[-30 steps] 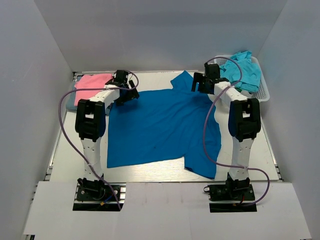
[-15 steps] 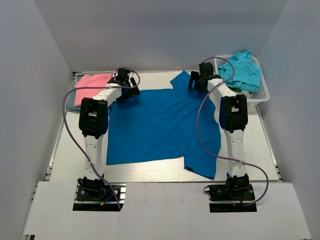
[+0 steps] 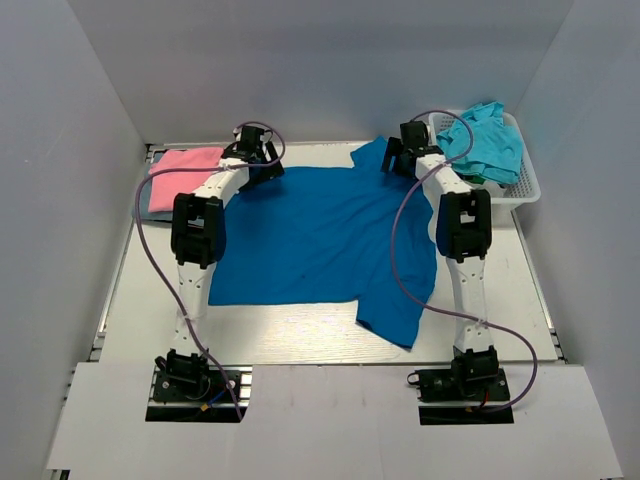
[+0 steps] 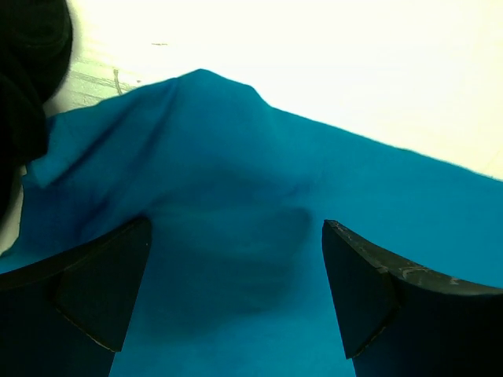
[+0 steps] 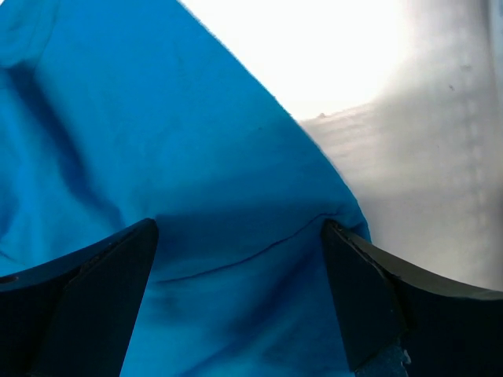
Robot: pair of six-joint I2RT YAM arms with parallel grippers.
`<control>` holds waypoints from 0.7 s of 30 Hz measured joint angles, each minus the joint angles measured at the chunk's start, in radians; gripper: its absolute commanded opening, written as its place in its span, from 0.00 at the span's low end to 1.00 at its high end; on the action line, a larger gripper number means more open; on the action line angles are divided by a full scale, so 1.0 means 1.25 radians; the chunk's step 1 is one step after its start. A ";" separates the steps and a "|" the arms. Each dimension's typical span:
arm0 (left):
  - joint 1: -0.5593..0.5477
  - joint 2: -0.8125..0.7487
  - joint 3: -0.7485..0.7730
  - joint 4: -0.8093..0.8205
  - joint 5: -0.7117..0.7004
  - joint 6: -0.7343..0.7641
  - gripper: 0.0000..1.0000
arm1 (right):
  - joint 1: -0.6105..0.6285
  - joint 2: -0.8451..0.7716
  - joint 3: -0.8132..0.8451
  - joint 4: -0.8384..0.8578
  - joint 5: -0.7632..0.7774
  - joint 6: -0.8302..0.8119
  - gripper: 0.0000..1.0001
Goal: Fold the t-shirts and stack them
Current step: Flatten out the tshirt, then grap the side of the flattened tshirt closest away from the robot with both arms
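A large royal-blue t-shirt (image 3: 320, 230) lies spread flat on the white table, one sleeve hanging toward the near right. My left gripper (image 3: 258, 160) is over its far left corner. My right gripper (image 3: 398, 155) is over its far right shoulder. In the left wrist view the left gripper (image 4: 236, 228) stands open, with blue cloth (image 4: 236, 157) bunched under and between its fingers. The right gripper (image 5: 240, 226) is also open, straddling a seam at the shirt's edge (image 5: 157, 141). A folded pink t-shirt (image 3: 180, 170) lies far left. A turquoise t-shirt (image 3: 485, 140) is heaped in the basket.
A white lattice basket (image 3: 528, 185) stands at the far right corner. A grey-blue cloth (image 3: 158, 212) shows under the pink shirt. Bare table (image 3: 300, 345) runs along the near edge between the arm bases. Grey walls close in the left, far and right sides.
Both grippers moved toward the far edge. The blue shirt shifted with them, its near hem sliding away from the near edge and its far left corner spreading out.
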 measured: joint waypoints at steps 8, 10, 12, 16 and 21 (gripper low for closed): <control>-0.004 -0.091 -0.045 -0.061 0.036 0.037 1.00 | 0.040 -0.181 -0.150 -0.001 -0.064 -0.097 0.90; -0.006 -0.211 -0.153 -0.082 0.034 0.023 1.00 | 0.060 -0.312 -0.267 0.020 -0.092 -0.079 0.90; -0.006 -0.367 -0.294 -0.089 0.023 -0.009 1.00 | 0.081 -0.469 -0.416 0.028 -0.127 -0.047 0.90; -0.009 -0.699 -0.562 -0.157 -0.038 -0.111 1.00 | 0.101 -0.759 -0.709 0.044 -0.185 0.010 0.90; 0.007 -0.950 -0.891 -0.257 -0.096 -0.249 1.00 | 0.115 -0.960 -0.990 -0.046 -0.195 0.054 0.90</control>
